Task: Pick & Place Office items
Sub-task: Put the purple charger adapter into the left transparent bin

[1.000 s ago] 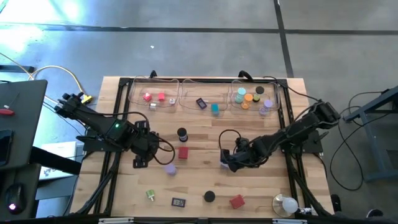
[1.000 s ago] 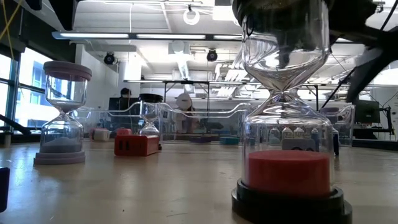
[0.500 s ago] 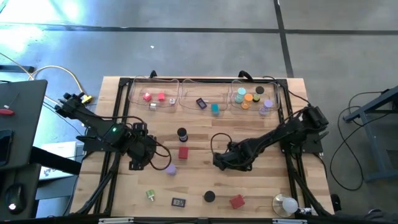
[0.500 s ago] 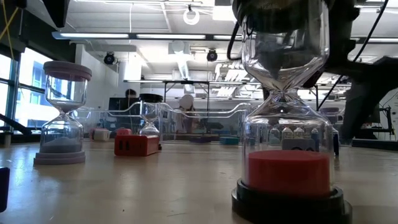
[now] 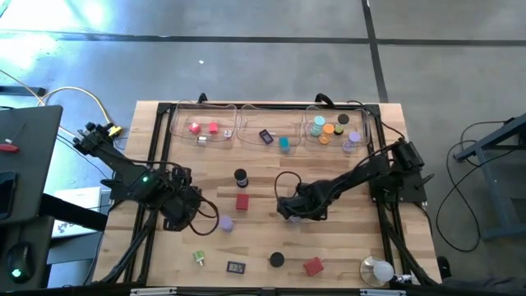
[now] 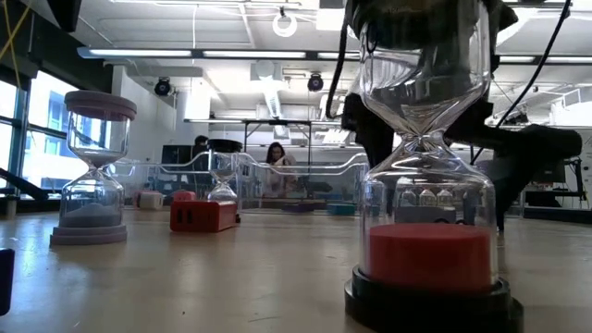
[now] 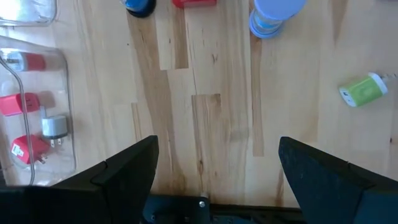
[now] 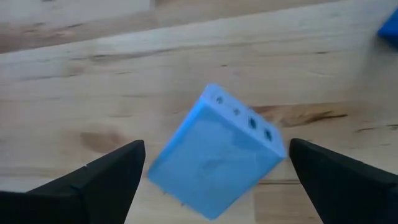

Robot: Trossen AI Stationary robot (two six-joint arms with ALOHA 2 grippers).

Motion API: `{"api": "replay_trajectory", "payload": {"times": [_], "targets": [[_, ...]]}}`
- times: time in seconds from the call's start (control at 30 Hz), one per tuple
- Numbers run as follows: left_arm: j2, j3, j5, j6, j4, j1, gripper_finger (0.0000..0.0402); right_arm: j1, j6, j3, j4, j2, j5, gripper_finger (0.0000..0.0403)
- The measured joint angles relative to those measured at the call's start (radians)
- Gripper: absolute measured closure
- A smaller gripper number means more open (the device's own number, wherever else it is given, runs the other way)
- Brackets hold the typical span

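Left tool is hovering high over the tabletop, fingers spread, grasping nothing. A lavender hourglass is standing just beside it; a green plug piece is lying nearer the front edge.

Centre: a black-capped hourglass and a red block are sitting between the arms.

Right tool is hanging released, with a blue block lying between its spread fingers, touching neither.

Clear trays along the far edge are holding red plugs, a dark piece and coloured round caps.

No readable writing or brand is showing.
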Motion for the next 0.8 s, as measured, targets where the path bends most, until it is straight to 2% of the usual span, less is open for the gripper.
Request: {"api": "replay_trajectory", "payload": {"times": [0.17, 0.37, 0.5, 0.77, 0.8], "targets": [[0.0, 0.0, -0.03, -0.02, -0.004, -0.03, 0.0077, -0.02, 0.006, 0.003, -0.015, 0.018, -0.079, 0.0011], [0.0, 0.0, -0.087, -0.055, -0.006, -0.065, 0.0077, -0.021, 0.071, 0.0, -0.021, 0.017, -0.085, 0.0031], [0.0, 0.0, -0.095, -0.076, -0.005, -0.082, 0.0077, -0.02, 0.072, 0.0, -0.027, 0.018, -0.097, 0.0076], [0.0, 0.0, -0.096, -0.102, -0.006, -0.087, 0.0077, -0.019, 0.067, -0.001, -0.045, 0.018, -0.1, 0.0201], [0.0, 0.0, -0.096, -0.102, -0.006, -0.087, 0.0077, -0.019, 0.057, -0.001, -0.045, 0.018, -0.102, 0.0205]]}}
